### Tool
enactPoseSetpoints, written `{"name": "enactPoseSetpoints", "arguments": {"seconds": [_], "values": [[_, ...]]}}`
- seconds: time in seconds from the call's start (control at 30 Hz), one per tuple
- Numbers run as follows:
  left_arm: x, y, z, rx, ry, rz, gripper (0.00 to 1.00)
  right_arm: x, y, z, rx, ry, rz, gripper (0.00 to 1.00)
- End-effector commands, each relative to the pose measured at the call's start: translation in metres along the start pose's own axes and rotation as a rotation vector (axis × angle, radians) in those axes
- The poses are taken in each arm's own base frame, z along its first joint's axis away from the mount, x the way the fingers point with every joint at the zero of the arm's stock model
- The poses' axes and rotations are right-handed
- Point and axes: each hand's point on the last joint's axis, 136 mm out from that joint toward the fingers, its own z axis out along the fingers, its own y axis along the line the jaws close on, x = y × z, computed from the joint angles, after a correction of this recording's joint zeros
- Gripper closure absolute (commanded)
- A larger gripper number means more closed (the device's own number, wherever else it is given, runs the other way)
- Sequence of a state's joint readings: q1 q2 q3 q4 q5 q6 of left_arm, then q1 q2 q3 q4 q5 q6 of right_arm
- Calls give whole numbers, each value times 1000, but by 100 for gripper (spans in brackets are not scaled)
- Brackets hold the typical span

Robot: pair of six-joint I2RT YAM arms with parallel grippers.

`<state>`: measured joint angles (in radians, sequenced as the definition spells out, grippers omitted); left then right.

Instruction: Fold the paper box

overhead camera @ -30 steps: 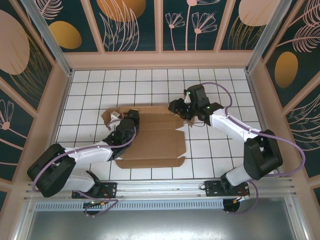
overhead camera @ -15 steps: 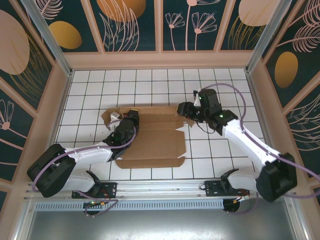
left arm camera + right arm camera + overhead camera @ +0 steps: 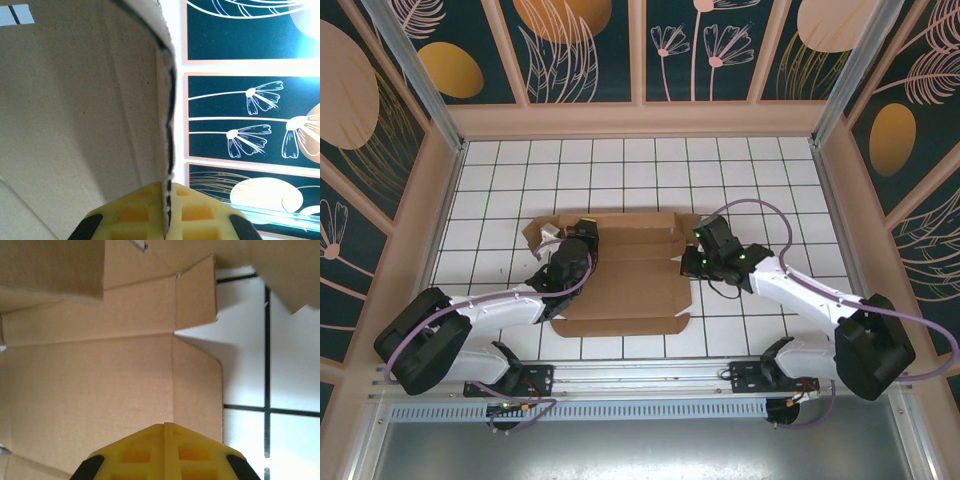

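The paper box [image 3: 630, 285] lies as a mostly flat brown die-cut sheet in the middle of the tiled table. My left gripper [image 3: 578, 238] is shut on its back panel, which stands raised. In the left wrist view the yellow fingers [image 3: 125, 215] pinch the cardboard edge of that panel [image 3: 75, 110]. My right gripper [image 3: 688, 263] sits over the sheet's right edge. Seen from the right wrist, this gripper [image 3: 164, 426] is shut with nothing between its pads, just above the flat right flap [image 3: 197, 385].
The white tiled table [image 3: 770, 180] has bare tiles behind and to the right of the sheet. Decorated panel walls [image 3: 640, 50] enclose the back and both sides. An aluminium rail [image 3: 640, 375] with the arm bases runs along the near edge.
My right gripper has moved from the sheet's back right corner toward the near side, down to the right edge, and has closed. The left arm has not moved.
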<state>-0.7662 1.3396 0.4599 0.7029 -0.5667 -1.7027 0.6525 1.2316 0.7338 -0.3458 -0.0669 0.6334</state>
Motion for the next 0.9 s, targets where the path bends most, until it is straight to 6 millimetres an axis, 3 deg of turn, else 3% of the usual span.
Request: {"name": "enactPoseSetpoints", "arguments": {"seconds": [0.0, 0.07, 0.17, 0.23, 0.33, 0.4, 0.47, 0.6, 0.73, 0.87], "values": [[-4, 22, -3, -80, -13, 78, 100, -44, 3, -37, -6, -204, -19, 97], [-5, 23, -3, -81, -17, 79, 100, -54, -5, -60, 25, -294, -20, 97], [-5, 20, -5, -79, -16, 88, 100, -69, -34, -92, 110, -433, 18, 97], [-6, 20, -5, -85, -18, 89, 100, -80, -55, -98, 143, -484, 12, 93], [-3, 25, -3, -119, -14, 84, 100, -86, -74, -76, 175, -465, -119, 79], [-2, 24, -2, -120, -12, 86, 100, -98, -85, -68, 249, -487, -182, 79], [-2, 24, -1, -117, -13, 74, 100, -108, -83, -55, 225, -480, -285, 79], [-1, 22, -1, -105, -4, 71, 100, -113, -89, -25, 227, -406, -501, 83], [0, 27, -2, -107, 8, 58, 100, -95, -56, -2, -2, -320, -718, 79], [2, 28, -2, -105, 17, 44, 100, -80, -32, 8, -160, -255, -826, 66]]}}
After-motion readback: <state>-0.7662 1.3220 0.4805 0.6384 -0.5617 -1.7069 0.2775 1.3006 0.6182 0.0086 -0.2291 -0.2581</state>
